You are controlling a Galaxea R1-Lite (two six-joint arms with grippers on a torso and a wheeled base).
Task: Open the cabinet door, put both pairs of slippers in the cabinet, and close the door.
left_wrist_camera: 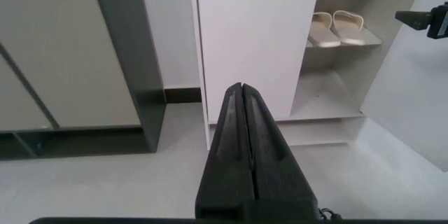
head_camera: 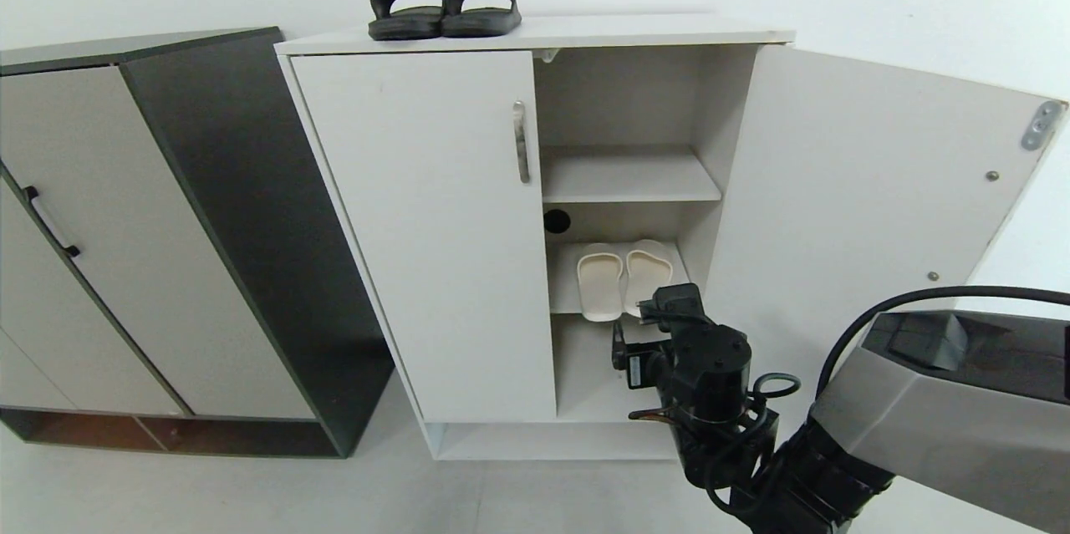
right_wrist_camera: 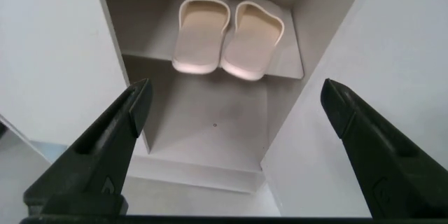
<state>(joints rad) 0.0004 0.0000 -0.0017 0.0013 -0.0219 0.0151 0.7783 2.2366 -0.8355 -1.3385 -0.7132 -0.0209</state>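
The white cabinet (head_camera: 418, 225) stands with its right door (head_camera: 861, 200) swung wide and its left door shut. A pair of white slippers (head_camera: 623, 277) (right_wrist_camera: 227, 35) (left_wrist_camera: 343, 28) lies side by side on the middle shelf inside. A pair of black slippers (head_camera: 445, 7) rests on the cabinet top. My right gripper (right_wrist_camera: 234, 122) is open and empty, held just in front of the open compartment, below the white slippers; its wrist (head_camera: 698, 367) shows in the head view. My left gripper (left_wrist_camera: 242, 87) is shut on nothing, low over the floor facing the cabinet's shut door.
A grey and dark cabinet (head_camera: 125, 250) with a black handle stands to the left, close beside the white one. The upper shelf (head_camera: 627, 175) and bottom compartment (head_camera: 585, 375) hold nothing. Pale floor (left_wrist_camera: 140, 182) spreads in front.
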